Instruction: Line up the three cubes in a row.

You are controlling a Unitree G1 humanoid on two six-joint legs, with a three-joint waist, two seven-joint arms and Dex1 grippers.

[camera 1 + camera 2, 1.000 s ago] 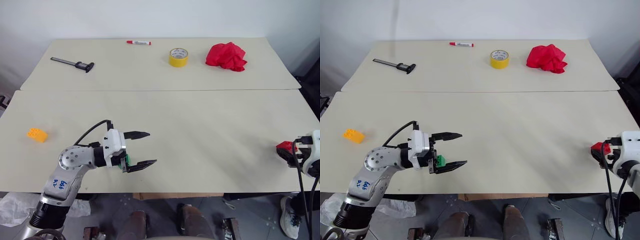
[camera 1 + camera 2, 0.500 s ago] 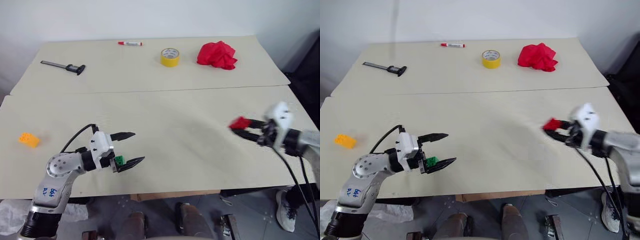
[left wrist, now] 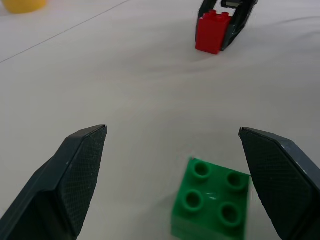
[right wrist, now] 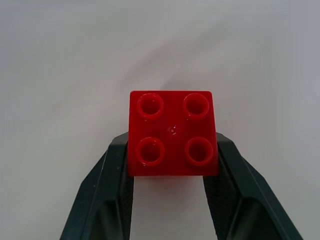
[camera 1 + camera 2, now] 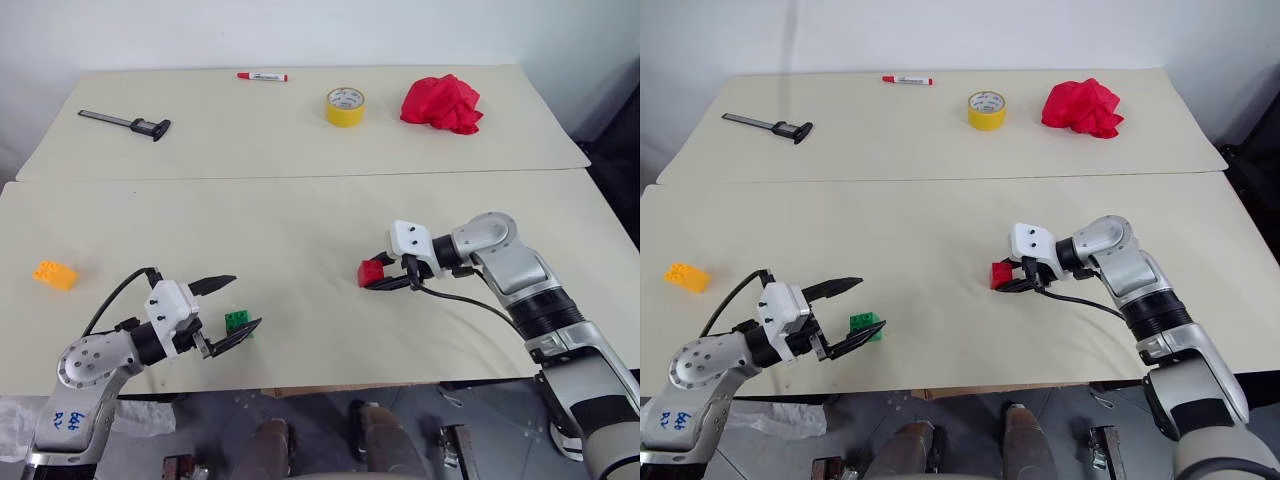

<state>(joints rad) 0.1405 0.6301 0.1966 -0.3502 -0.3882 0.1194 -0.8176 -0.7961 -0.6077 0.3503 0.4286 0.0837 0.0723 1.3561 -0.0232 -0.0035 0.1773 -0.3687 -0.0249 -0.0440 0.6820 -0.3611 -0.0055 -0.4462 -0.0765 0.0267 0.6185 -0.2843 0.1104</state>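
At the table's far-left near edge lies the orange-yellow studded plastic brick, long axis running left-right. The left pincer gapes wide above the green studded plastic brick, studs up. Right of centre, the right pincer clamps the red studded plastic brick by its flat sides. All look light, rigid, smooth; squeezing opposite flat faces should suit them best.

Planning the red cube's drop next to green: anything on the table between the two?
Nothing visible. The right gripper is shut on the red cube, and the stretch of table from it to the green cube is bare. The left gripper is open above the green cube.
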